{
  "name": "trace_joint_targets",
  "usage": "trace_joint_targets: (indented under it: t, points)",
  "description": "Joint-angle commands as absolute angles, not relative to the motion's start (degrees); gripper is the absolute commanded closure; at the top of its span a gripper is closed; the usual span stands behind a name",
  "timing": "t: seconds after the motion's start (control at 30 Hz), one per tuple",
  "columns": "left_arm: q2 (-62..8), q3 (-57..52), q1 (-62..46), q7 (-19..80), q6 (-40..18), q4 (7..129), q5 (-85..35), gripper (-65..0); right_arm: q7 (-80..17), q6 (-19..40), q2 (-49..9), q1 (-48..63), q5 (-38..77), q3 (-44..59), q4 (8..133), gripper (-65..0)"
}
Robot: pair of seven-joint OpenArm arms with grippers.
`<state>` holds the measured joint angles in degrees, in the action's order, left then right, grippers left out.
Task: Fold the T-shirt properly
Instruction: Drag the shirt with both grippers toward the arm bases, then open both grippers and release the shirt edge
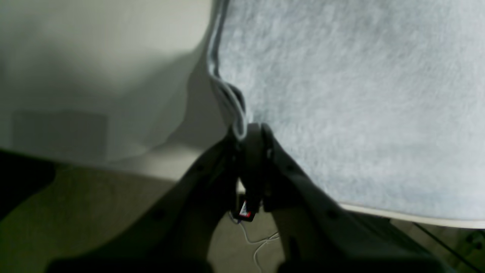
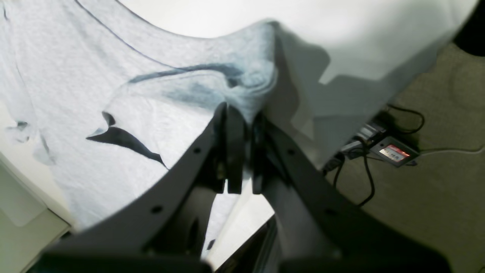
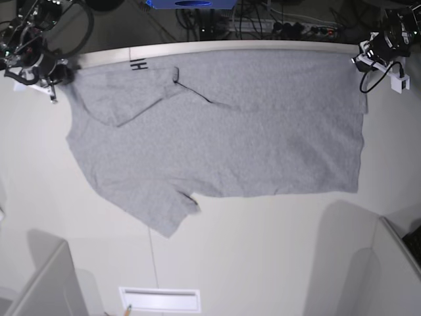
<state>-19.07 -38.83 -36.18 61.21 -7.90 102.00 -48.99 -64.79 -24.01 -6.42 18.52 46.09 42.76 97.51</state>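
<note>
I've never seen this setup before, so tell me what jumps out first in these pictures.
A big grey T-shirt lies spread across the white table, filling its far half. At its two far corners, the left gripper and the right gripper each pinch the cloth's edge. Black lettering peeks out at the far edge near the right gripper.

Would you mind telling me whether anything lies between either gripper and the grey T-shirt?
Nothing visible does. The left gripper is shut on the hem corner of the heather-grey cotton T-shirt, and the right gripper is shut on its shoulder edge.
</note>
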Motion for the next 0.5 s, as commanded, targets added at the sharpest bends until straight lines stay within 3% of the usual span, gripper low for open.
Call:
trace_joint_targets:
  t: [0.0, 0.47]
  points:
    - [-19.9, -39.4, -36.7, 60.7, -7.8, 102.8, -49.2, 0.0, -64.8, -23.8, -7.4, 18.6, 45.9, 42.9, 98.7, 0.0]
    - [-18.5, -39.9, -36.4, 60.7, -7.8, 102.6, -49.2, 0.0, -65.6, -23.8, -7.1, 20.8, 45.9, 43.1, 98.8, 0.0]
